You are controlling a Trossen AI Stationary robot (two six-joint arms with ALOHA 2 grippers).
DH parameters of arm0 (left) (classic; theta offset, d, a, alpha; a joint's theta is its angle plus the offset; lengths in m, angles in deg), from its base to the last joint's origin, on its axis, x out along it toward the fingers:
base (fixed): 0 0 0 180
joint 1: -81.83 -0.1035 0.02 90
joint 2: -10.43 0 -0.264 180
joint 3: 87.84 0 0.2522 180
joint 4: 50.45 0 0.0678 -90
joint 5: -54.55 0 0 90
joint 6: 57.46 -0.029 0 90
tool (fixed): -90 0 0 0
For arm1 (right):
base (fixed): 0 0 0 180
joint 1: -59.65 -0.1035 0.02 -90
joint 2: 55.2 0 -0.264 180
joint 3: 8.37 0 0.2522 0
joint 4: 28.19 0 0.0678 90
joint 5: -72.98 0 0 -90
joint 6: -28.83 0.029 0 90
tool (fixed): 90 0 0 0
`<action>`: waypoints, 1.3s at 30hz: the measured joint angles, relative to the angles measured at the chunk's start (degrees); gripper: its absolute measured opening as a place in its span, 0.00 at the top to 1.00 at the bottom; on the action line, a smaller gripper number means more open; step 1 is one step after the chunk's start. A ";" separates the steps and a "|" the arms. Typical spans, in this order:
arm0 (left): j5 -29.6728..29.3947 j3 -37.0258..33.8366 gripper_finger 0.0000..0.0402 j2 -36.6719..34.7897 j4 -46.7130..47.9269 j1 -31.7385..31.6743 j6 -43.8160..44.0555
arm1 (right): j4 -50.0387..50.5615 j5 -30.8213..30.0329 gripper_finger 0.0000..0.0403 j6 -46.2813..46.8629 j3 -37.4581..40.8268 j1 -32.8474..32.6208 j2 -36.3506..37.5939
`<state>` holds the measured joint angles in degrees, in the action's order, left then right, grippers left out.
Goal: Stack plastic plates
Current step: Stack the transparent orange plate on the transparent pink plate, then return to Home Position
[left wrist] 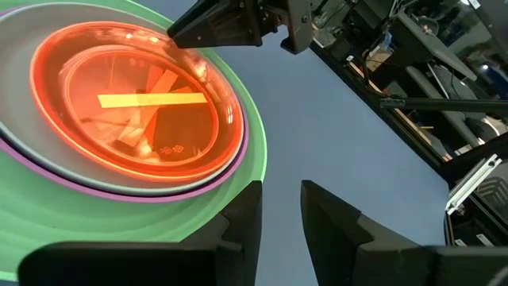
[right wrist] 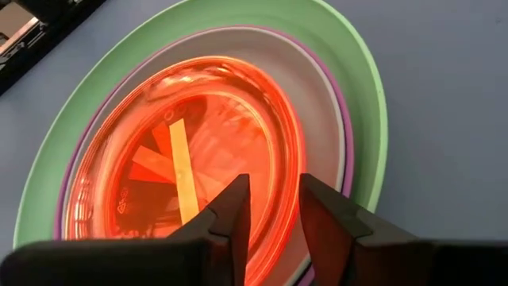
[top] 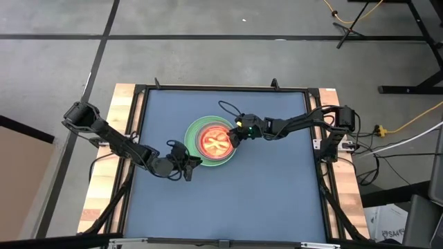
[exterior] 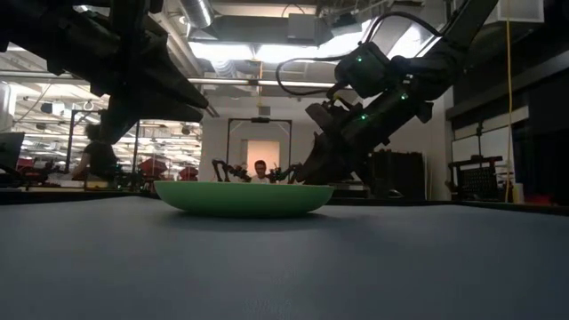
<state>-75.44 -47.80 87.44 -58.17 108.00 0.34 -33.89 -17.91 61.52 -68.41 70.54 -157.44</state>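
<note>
The plates sit nested in one stack [top: 214, 142] at the table's middle. The bright green plate [right wrist: 361, 87] is at the bottom, with the purple plate [right wrist: 340, 103] and then the pale blue-grey plate [right wrist: 317, 95] on it. Translucent orange-red small plates [right wrist: 206, 127] lie on top; how many, I cannot tell. My right gripper [right wrist: 274, 195] slants down over the stack's right side, slightly open, its fingers on either side of the top plate's rim [right wrist: 295, 151]. My left gripper [left wrist: 282, 199] is slightly open and empty, just off the stack's near-left edge [top: 188, 169].
The blue table top [top: 277, 200] lies bare to the near and right sides of the stack. A black frame [top: 221, 88] runs round the table. The low view shows a person [exterior: 260, 169] far behind the table in the room.
</note>
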 joint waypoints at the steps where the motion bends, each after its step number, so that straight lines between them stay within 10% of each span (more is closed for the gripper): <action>1: 0.00 0.00 0.79 0.00 0.00 0.00 0.00 | 0.00 0.03 0.76 0.00 0.00 0.00 0.02; 22: 0.03 0.00 0.79 0.00 -1.37 -0.26 -0.37 | 3.60 2.92 0.76 -4.89 0.04 6.30 6.75; 39: 17.08 0.02 0.79 -7.51 -22.84 -11.47 -34.79 | 3.11 14.64 0.77 -16.27 -6.60 8.20 19.85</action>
<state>-58.36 -47.78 79.93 -81.00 96.53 -34.45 -30.78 -3.27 45.25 -75.01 78.74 -137.59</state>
